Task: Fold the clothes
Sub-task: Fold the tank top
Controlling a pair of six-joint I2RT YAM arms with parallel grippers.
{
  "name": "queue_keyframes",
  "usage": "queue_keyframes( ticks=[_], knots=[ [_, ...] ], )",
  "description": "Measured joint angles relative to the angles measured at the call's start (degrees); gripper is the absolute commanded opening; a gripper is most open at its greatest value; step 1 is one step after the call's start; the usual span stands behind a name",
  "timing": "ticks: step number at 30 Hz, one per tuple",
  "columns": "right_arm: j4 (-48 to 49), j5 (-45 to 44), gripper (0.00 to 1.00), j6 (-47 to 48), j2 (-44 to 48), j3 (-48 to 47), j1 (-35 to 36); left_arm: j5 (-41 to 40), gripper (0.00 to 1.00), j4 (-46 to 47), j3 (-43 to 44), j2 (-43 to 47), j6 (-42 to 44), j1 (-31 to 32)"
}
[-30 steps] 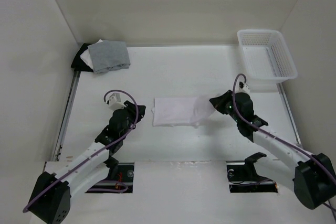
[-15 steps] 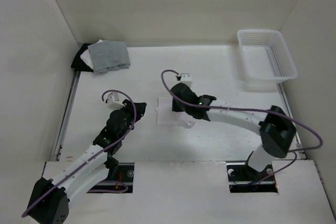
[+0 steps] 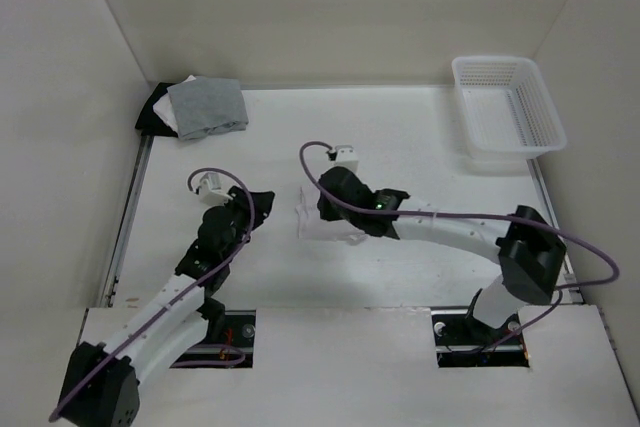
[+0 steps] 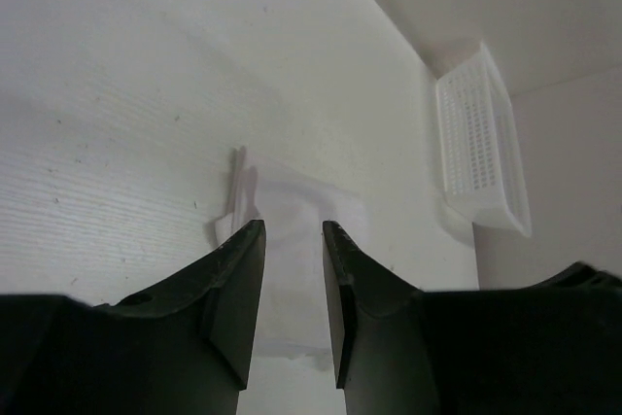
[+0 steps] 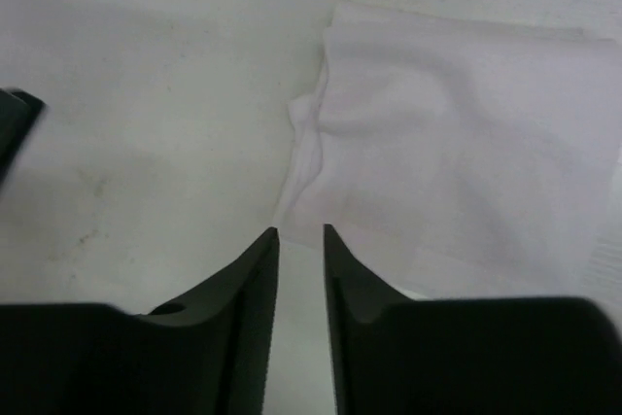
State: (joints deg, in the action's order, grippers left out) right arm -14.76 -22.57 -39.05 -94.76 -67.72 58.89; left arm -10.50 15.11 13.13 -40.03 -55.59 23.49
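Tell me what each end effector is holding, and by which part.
Nothing is held. The left end effector and right end effector are open and empty; the white garment lies free.

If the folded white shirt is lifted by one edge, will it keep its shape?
Probably not: the shirt lies limp with soft wrinkles at its edge, so it would likely droop and unfold. It looks thin, so probably light. Pushed, it would likely bunch up rather than slide whole.

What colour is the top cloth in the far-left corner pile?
The cloth is plain grey; the top external view shows it best.
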Motion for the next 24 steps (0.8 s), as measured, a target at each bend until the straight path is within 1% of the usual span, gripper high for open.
queue_keyframes(
  ticks=[1, 3, 7, 11, 15, 18, 24],
  knots=[
    [1.3, 0.8, 0.11, -0.1, 2.5, 2.2, -1.4, 0.1, 0.29, 0.9, 0.0, -1.7, 0.0, 1.1],
    [5.0, 3.2, 0.06, -0.4, 5.3, 5.3, -4.8, 0.2, 0.29, 2.7, 0.2, -6.6, 0.0, 4.3],
    [13.9, 7.9, 0.06, -1.5, 5.3, 11.4, -10.4, 0.0, 0.27, 7.2, 2.4, -17.3, 0.0, 11.3],
    [20.5, 11.6, 0.06, -3.7, 4.9, 19.2, -11.3, -0.1, 0.25, 13.6, 5.5, -27.8, -0.2, 15.7],
    [27.8, 15.3, 0.06, -6.3, 3.4, 25.2, -11.1, -0.1, 0.24, 18.3, 7.9, -36.0, -0.8, 16.0],
    [32.0, 16.8, 0.06, -7.8, 1.9, 27.5, -11.1, -0.2, 0.23, 21.6, 10.0, -41.4, -1.2, 15.6],
    [38.2, 18.0, 0.06, -9.7, 1.2, 32.0, -11.1, 1.6, 0.19, 26.1, 15.4, -53.7, -2.1, 11.9]
  ],
)
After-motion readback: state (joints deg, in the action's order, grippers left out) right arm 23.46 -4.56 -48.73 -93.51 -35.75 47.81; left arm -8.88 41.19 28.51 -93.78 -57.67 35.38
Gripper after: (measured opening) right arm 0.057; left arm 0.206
